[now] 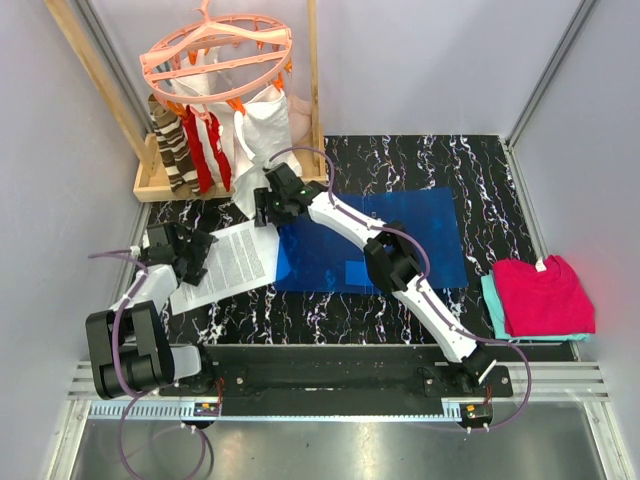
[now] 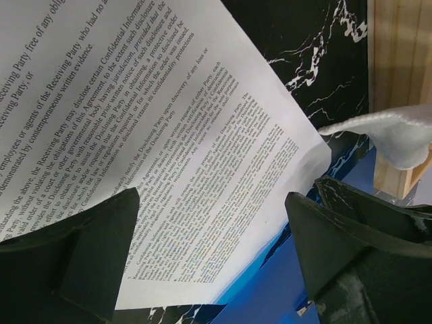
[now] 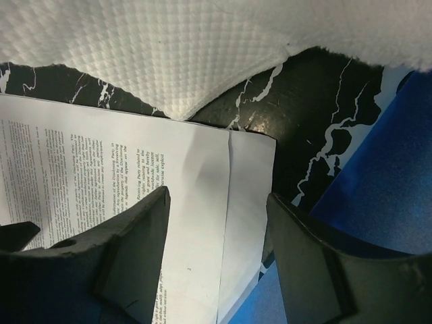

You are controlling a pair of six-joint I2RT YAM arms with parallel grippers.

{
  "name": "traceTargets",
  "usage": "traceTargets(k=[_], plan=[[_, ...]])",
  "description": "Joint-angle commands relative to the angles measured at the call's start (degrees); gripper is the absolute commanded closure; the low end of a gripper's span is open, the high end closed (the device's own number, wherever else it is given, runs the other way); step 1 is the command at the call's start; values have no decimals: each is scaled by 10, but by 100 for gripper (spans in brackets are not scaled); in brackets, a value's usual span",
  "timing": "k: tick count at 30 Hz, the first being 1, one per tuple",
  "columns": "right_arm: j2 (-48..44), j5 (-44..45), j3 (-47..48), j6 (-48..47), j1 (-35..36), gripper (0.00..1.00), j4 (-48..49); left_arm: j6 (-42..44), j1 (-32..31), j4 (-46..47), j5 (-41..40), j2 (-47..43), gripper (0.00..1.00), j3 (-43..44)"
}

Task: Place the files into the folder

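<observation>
The black, white-veined marble table (image 1: 480, 160) bears the flat blue plastic folder (image 1: 400, 235) at centre frame. The white printed paper sheets (image 1: 230, 262) lie left of centre, their right edge just lapping the folder's left side. The feeding-in step looks barely begun. The right gripper (image 3: 216, 223), jaws parted astride the sheets' upper-right corner, and the left gripper (image 2: 212, 229), spread wide over their left end, pinch nothing. Next probably comes a gentle rightward slide without buckling.
</observation>
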Motion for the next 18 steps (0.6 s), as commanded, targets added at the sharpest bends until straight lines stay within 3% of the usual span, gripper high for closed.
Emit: traceTargets(k=[1, 10, 18], plan=[[22, 0, 14, 4, 12, 32, -22, -4, 0, 4, -27, -15, 6, 3], [-3, 25, 0, -18, 24, 40, -22, -19, -3, 0, -39, 0, 6, -9], [-44, 136, -44, -76, 48, 49, -22, -21, -7, -2, -45, 0, 6, -11]])
